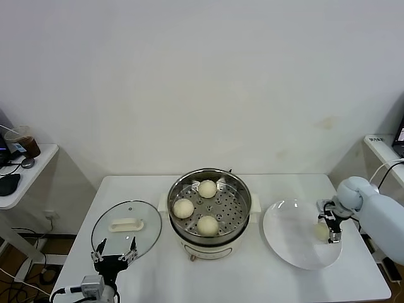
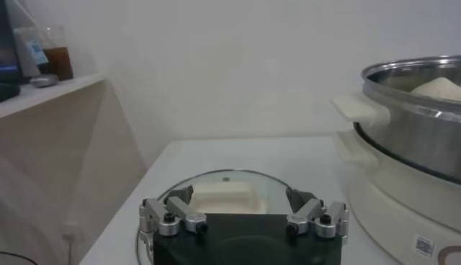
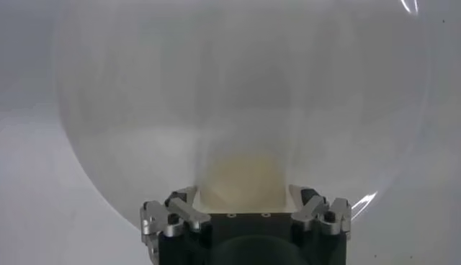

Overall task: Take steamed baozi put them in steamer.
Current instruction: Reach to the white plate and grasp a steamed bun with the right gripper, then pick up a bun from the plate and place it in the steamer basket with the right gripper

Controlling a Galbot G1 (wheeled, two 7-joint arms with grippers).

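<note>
**A:** Baozi — where do they sit?

**B:** Three baozi point(image 1: 207, 189) point(image 1: 183, 208) point(image 1: 207, 225) lie on the perforated tray inside the steamer point(image 1: 243, 189). The fourth baozi point(image 1: 322, 231) lies on the white plate point(image 1: 287, 237), right between the fingers of my right gripper point(image 1: 329, 228). In my right wrist view that bun point(image 3: 243, 180) fills the gap between the two fingers point(image 3: 173, 212).

**A:** Are you gripping it?

**B:** My right jaws stand wide, one finger on each side of the bun. I cannot tell whether the pads touch the dough. The bun rests on the plate point(image 3: 108, 108).

**A:** And the steamer, from that gripper?

**B:** It stands well apart from my right gripper, across the plate toward my left side. The plate lies just beside the steamer's white base.

**A:** Your left gripper?

**B:** My left gripper point(image 1: 114, 255) hangs at the near edge of the table point(image 1: 82, 214), jaws spread wide, holding nothing. The glass lid point(image 1: 126, 228) with its white handle lies flat just ahead of the fingertips. From my left wrist view the lid point(image 2: 230, 189) shows between and beyond the fingers point(image 2: 180, 212), and the steamer point(image 2: 410, 137) rises beside it, with the top of one bun point(image 2: 438, 88) showing over the steel rim.

**A:** Does the lid touch the steamer?

**B:** They are close together; I cannot tell whether they touch.
</note>
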